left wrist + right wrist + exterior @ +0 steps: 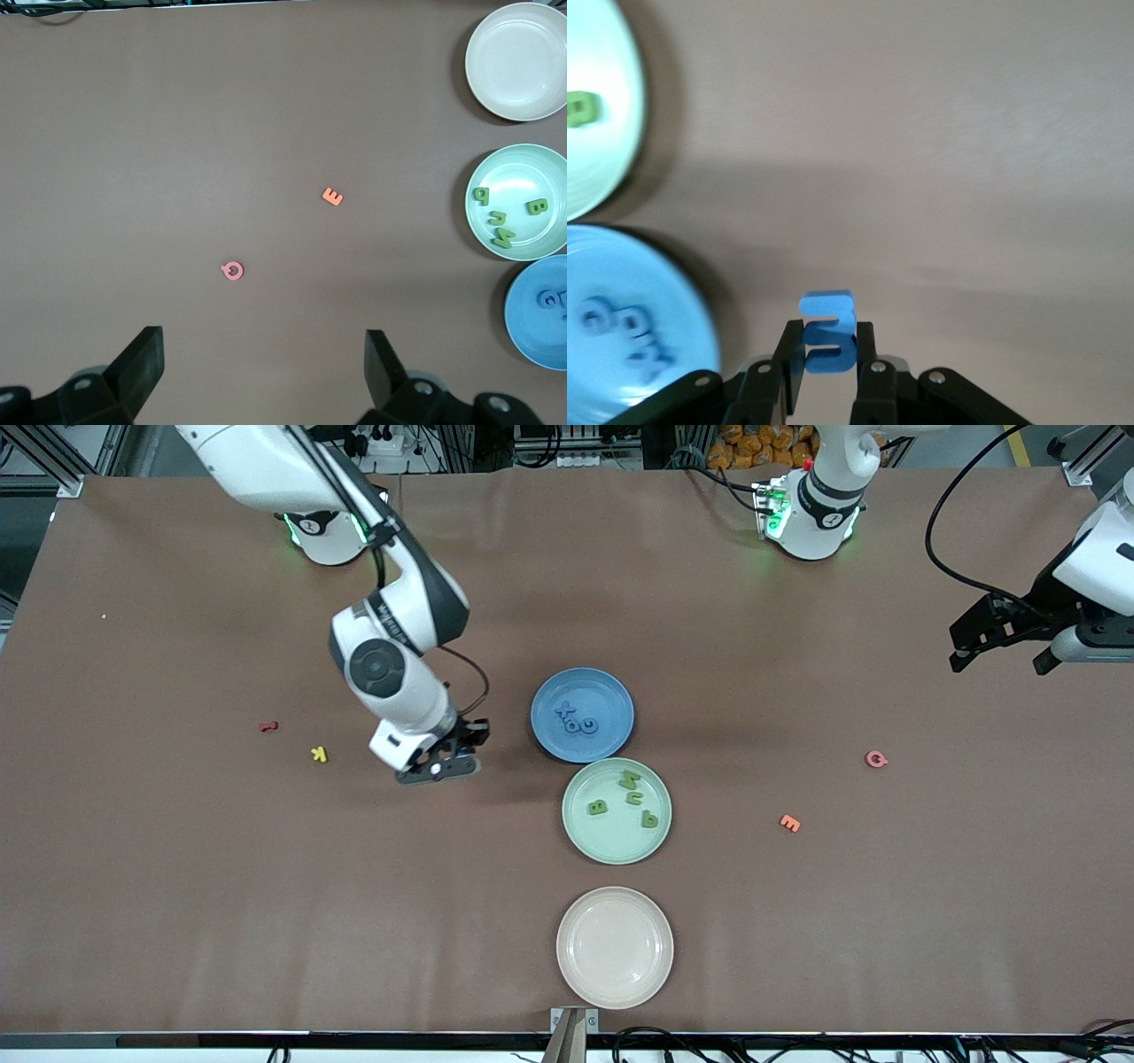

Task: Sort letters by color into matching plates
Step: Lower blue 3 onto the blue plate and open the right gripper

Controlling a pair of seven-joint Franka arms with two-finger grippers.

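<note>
My right gripper [440, 766] hangs low over the table beside the blue plate [611, 691], toward the right arm's end. It is shut on a blue letter [827, 335], pinched between its fingers [790, 354]. Three blue letters [576, 719] lie in the blue plate. The mint green plate [611, 841] sits just nearer the camera and holds several green letters [598, 807]. My left gripper [1001, 657] waits open and empty in the air over the left arm's end of the table; in the left wrist view [264, 372] only bare table shows between its fingers.
A cream plate [615, 974] lies nearest the camera, in line with the other two. A red letter [268, 726] and a yellow letter [320, 754] lie toward the right arm's end. A pink letter [876, 759] and an orange letter [789, 823] lie toward the left arm's end.
</note>
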